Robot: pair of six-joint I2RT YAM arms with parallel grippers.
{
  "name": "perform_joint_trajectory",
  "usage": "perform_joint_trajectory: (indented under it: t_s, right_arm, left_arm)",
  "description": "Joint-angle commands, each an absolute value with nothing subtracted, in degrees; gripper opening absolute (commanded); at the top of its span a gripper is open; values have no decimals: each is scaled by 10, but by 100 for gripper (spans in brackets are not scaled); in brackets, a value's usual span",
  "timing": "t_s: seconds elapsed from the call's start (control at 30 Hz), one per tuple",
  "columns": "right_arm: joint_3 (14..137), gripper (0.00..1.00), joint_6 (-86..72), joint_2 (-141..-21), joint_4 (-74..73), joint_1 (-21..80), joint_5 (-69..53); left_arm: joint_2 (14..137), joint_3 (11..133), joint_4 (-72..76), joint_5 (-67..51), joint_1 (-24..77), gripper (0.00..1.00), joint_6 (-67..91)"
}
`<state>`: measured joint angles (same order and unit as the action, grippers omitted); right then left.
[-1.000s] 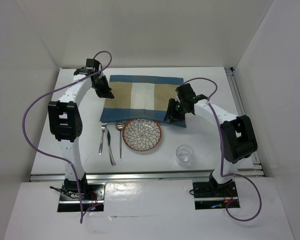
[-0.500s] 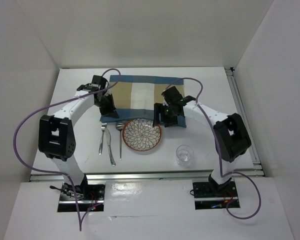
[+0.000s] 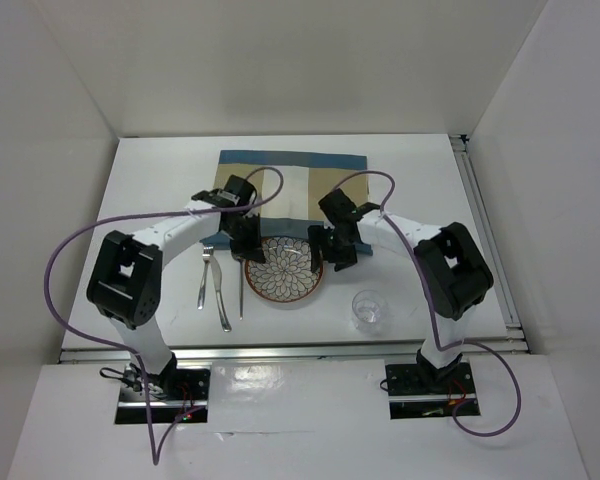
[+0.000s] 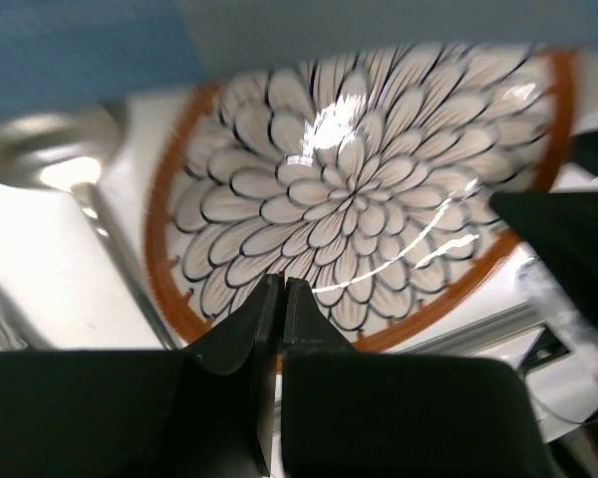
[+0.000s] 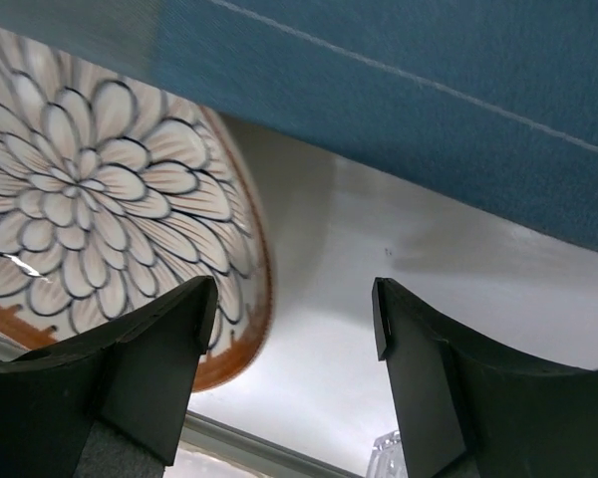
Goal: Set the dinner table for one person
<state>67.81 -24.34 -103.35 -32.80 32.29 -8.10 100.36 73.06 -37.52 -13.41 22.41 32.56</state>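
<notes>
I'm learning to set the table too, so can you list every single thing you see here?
dinner table: one, white, under everything
placemat: one, blue and tan stripes, far middle
plate: one, flower pattern, orange-brown rim, at placemat's near edge
fork: one, silver, furthest left of plate
knife: one, silver, between fork and spoon
spoon: one, silver, beside plate
glass: one, clear, near right of plate
cables: two, purple, along arms
left arm: white and black, jaws shut over plate
right arm: white and black, jaws open at plate's right edge
</notes>
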Motion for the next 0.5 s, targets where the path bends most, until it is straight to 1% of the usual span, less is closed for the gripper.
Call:
perform_joint_trajectory:
  t_s: [0.0,0.17,0.27,0.47]
  right_arm:
    - [652,74,-231,-1029,-332,327,-71]
    - [622,67,-231,-1007,-332,332,-71]
    - [606,66,-231,-993,-332,332,-71]
    - [577,65,-236,-964,-338,332,-71]
  left_arm:
    - [991,685,-350,-134,243,6,352]
    - [991,644,-338,-128,286,5,373]
    - [996,622,-332,-128,302,4,378]
    - [955,580,-332,-135,337,4,396]
